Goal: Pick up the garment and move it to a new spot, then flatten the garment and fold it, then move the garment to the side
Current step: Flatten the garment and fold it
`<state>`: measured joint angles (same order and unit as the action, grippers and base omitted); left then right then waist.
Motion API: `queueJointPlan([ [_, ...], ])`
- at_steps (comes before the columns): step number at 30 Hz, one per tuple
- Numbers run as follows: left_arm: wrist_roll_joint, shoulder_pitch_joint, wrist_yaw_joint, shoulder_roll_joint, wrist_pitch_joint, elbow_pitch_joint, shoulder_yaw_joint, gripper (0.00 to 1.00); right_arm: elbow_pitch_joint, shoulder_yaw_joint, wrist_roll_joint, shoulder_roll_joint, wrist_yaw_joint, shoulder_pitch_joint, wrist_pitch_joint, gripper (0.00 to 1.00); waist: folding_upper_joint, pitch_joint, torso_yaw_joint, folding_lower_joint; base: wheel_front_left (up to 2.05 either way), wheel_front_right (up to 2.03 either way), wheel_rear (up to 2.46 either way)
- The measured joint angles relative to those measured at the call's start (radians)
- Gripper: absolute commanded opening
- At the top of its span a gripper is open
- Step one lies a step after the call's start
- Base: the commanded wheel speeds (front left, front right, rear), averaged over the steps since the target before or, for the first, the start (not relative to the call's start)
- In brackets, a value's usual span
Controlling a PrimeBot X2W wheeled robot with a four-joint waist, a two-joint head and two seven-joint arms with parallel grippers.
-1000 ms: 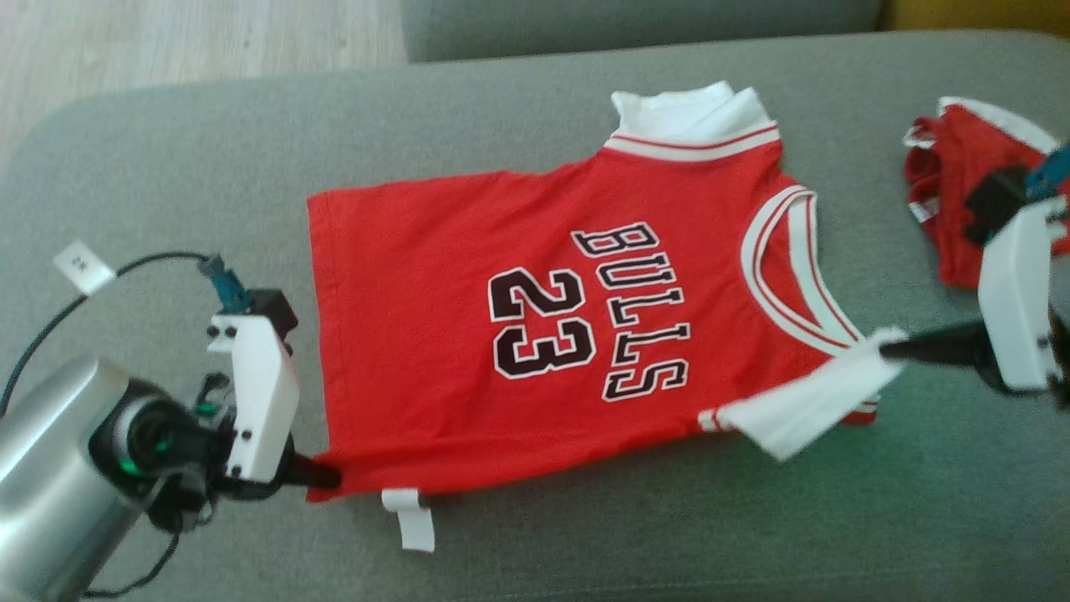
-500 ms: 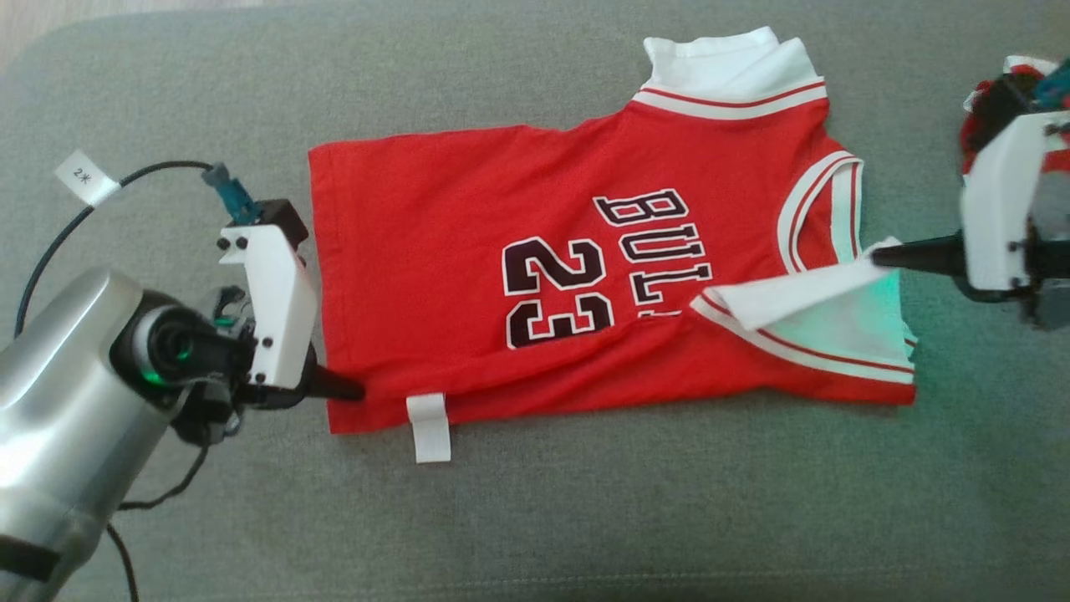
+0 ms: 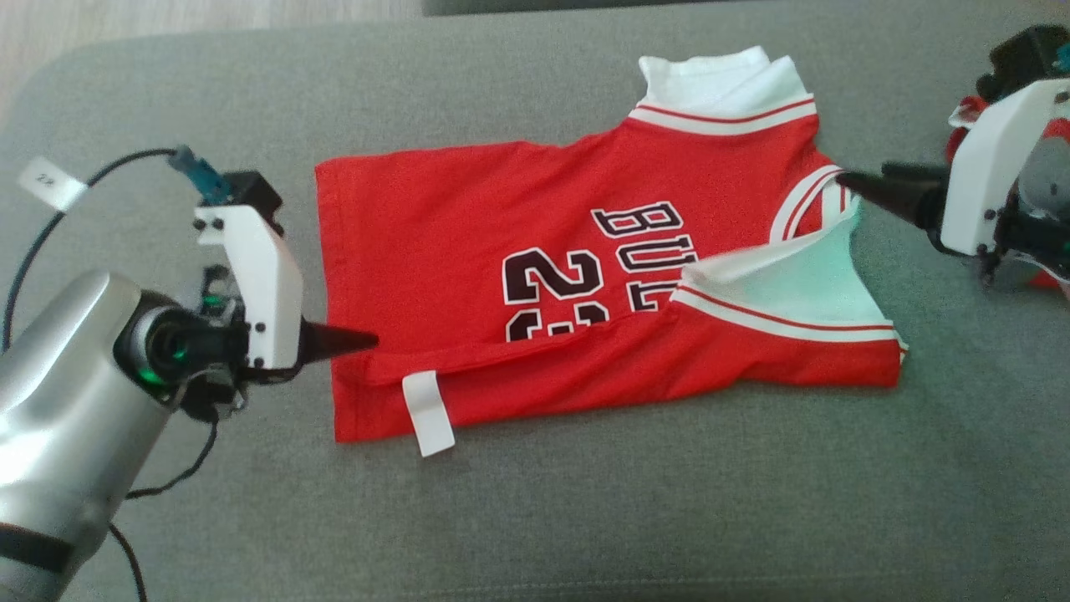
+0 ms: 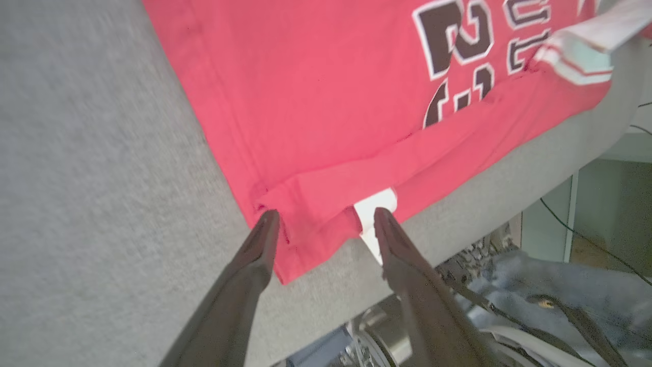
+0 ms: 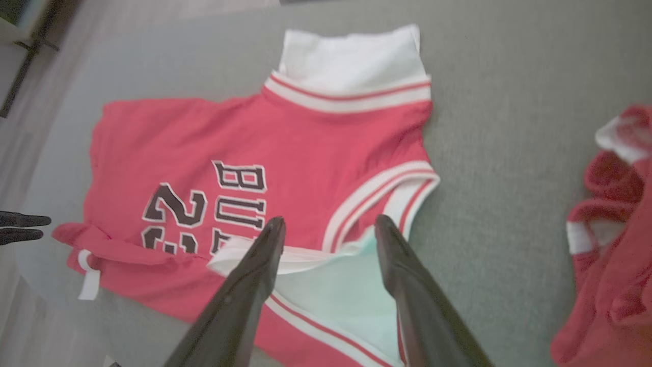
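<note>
A second ago both sets of jaws were pinched shut on the jersey's near edge. Now they have let go, and that edge lies folded back over the jersey, covering the lower part of the "23" and the end of "BULLS".

The left gripper [image 4: 326, 214] is at the jersey's hem corner with its silver forearm coming in low from the left. Its fingers point right, and its jaws are spread wide on either side of the folded corner, holding nothing.

The jersey [image 3: 535, 217] lies flat on the grey couch [image 3: 585, 518]. Its long axis runs left to right, with the hem at the left and the neck at the right, so the lettering reads sideways. A white label [image 3: 428, 412] sticks out from the near hem.

The right gripper [image 5: 328, 220] is at the jersey's neck end, with its fingers pointing left. Its jaws are apart and empty over the turned-back white armhole. A second red garment [image 5: 616, 255] lies crumpled to the right of the jersey, well apart from it.
</note>
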<state>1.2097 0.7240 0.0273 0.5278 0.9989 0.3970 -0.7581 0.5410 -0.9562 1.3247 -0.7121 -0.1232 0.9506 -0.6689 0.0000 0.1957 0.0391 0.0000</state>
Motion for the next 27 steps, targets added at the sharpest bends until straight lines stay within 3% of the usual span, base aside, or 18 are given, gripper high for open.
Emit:
queueJointPlan([
  [3,-0.077,0.0,-0.033,0.016,-0.122,-0.007,-0.001,1.0,-0.021,0.026,-0.013,0.008,0.0,-0.017,0.112,1.0,0.0,-0.025,0.0,0.0,0.0,0.0,0.0],
  [6,-0.169,-0.005,-0.029,0.029,-0.315,-0.015,0.026,1.0,-0.048,0.04,-0.066,0.006,0.0,-0.07,0.262,1.0,0.0,-0.055,0.0,0.0,0.0,0.0,0.0],
  [10,-0.295,-0.037,0.029,0.027,-0.602,-0.064,0.063,1.0,-0.075,0.081,-0.198,0.005,0.0,-0.149,0.526,1.0,0.0,-0.096,0.0,0.0,0.0,0.0,0.0],
  [15,-0.445,-0.167,0.145,0.031,-0.904,-0.153,0.074,1.0,-0.035,0.251,-0.367,0.031,0.0,-0.252,0.849,1.0,0.0,-0.147,-0.001,0.0,0.0,0.0,0.0],
  [19,-0.519,-0.292,0.246,0.029,-1.087,-0.228,0.092,1.0,-0.028,0.414,-0.501,0.112,0.0,-0.4,0.91,1.0,0.0,-0.169,-0.005,0.0,0.0,0.0,0.0],
  [21,-0.534,-0.349,0.288,0.024,-1.16,-0.257,0.1,1.0,-0.049,0.505,-0.588,0.171,0.0,-0.485,0.917,1.0,0.0,-0.174,-0.01,0.0,0.0,0.0,0.0],
  [22,-0.553,-0.408,0.335,0.012,-1.204,-0.287,0.104,1.0,-0.085,0.589,-0.677,0.232,0.0,-0.571,0.917,1.0,0.0,-0.178,-0.013,0.0,0.0,0.0,0.0],
  [27,-0.593,-0.548,0.423,-0.047,-1.248,-0.336,0.136,1.0,-0.148,0.727,-0.853,0.346,0.0,-0.775,0.911,1.0,0.0,-0.178,-0.014,0.0,0.0,0.0,0.0],
])
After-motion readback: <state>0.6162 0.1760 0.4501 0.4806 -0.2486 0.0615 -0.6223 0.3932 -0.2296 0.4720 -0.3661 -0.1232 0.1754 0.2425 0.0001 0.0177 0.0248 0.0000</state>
